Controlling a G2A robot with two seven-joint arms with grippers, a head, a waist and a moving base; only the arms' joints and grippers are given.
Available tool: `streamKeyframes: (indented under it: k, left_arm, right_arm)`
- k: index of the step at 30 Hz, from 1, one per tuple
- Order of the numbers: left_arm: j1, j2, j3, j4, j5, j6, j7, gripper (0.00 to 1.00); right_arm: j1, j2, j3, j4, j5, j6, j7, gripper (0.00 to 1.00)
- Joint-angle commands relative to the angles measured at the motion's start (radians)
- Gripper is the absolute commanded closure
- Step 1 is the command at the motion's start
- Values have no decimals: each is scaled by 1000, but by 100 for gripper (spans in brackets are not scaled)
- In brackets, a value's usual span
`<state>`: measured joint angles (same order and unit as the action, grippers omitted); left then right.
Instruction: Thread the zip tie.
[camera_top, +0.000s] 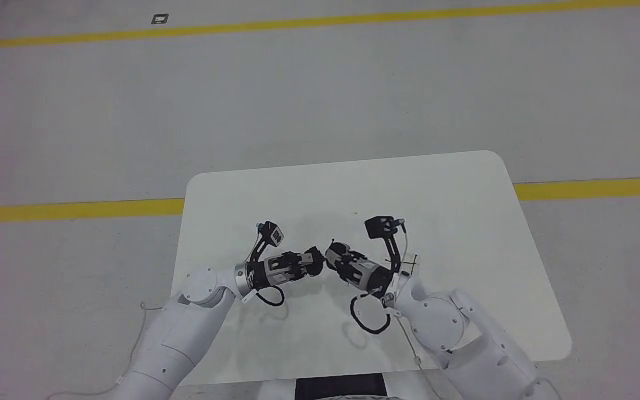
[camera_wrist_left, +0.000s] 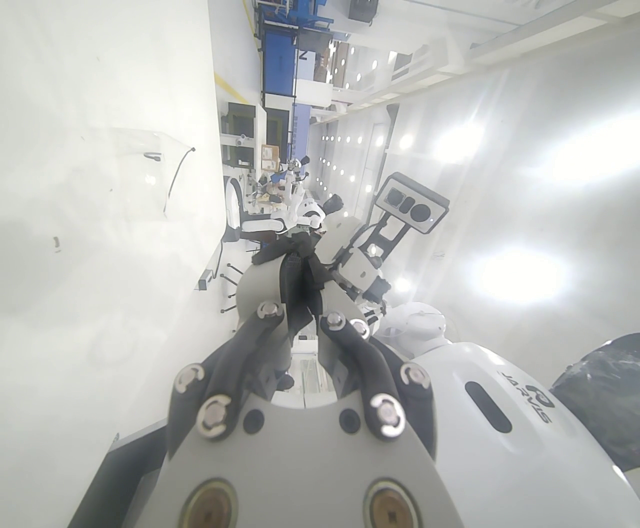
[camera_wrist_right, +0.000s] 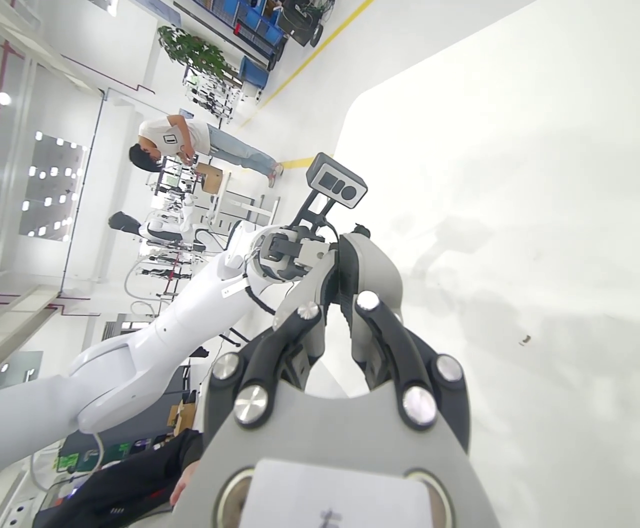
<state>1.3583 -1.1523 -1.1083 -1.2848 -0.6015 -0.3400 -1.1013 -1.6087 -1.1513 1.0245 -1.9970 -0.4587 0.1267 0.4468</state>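
Above the middle of the white table (camera_top: 450, 200), my left gripper (camera_top: 312, 262) and right gripper (camera_top: 335, 254) meet tip to tip. In the left wrist view the left gripper (camera_wrist_left: 296, 250) is shut, and a ragged black piece shows at its tips. The right gripper (camera_wrist_right: 341, 252) has its pads pressed together. I cannot tell what, if anything, is between them. A thin black zip tie (camera_wrist_left: 177, 170) lies farther off on the table beside a clear plastic sheet (camera_wrist_left: 135, 150).
A small dark speck (camera_wrist_right: 524, 340) lies on the table (camera_wrist_right: 500, 175) near the grippers. The table's rounded far corner is well away from both arms. A yellow floor line (camera_top: 300, 22) runs beyond the table.
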Motion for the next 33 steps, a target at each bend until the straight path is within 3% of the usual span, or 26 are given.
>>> streamKeyframes:
  k: [1,33]
  left_arm:
    - [0,0,0,0,0,0,0,100]
    - [0,0,0,0,0,0,0,100]
  right_arm:
    - [0,-1,-1,3,-1,6,-2,100]
    - [4,-3,-4,28,-11,28,44,100]
